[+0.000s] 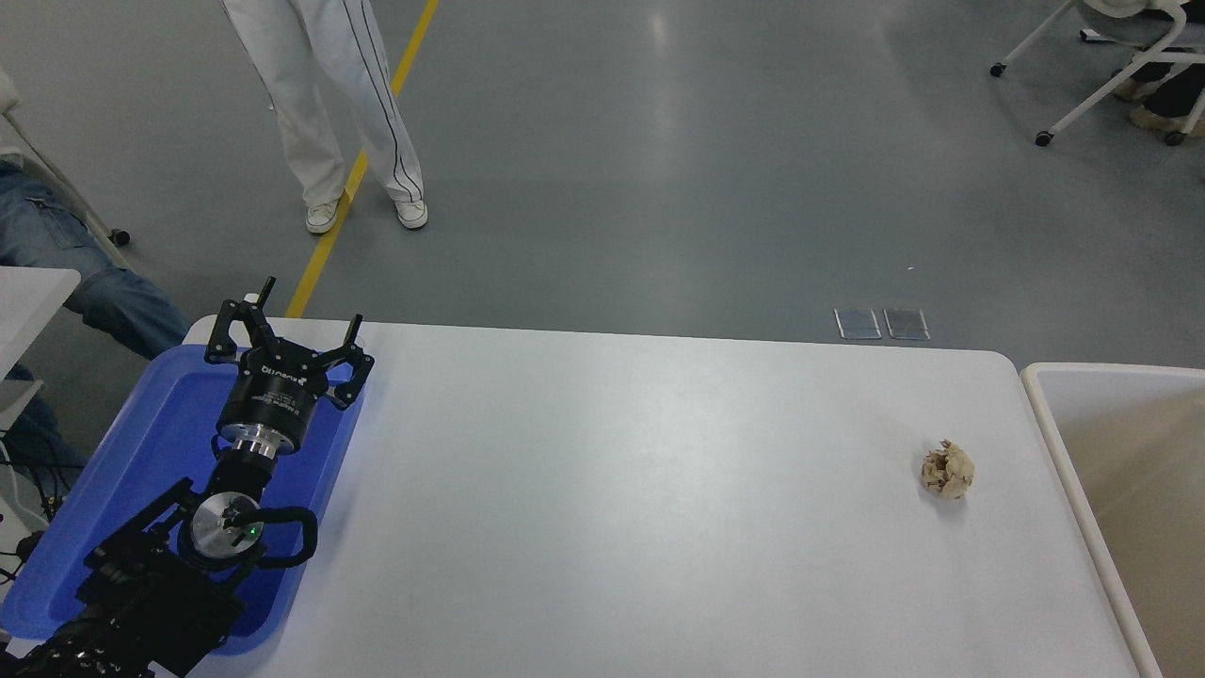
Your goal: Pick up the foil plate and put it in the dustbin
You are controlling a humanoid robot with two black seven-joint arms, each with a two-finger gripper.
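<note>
Foil plate out of sight as left hand idles over blue tray

No foil plate shows on the white desk or in the visible part of the dustbin at its right edge; judging by the bare top, it may already be binned. The right arm is out of view. The left hand, fingers spread wide and empty, is parked well apart from the bin; only a crumpled paper ball lies near the bin

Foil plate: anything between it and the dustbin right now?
Cannot judge: no foil plate shows in the head view. The table holds only a paper ball near the dustbin and a blue tray under the parked left hand.
</note>
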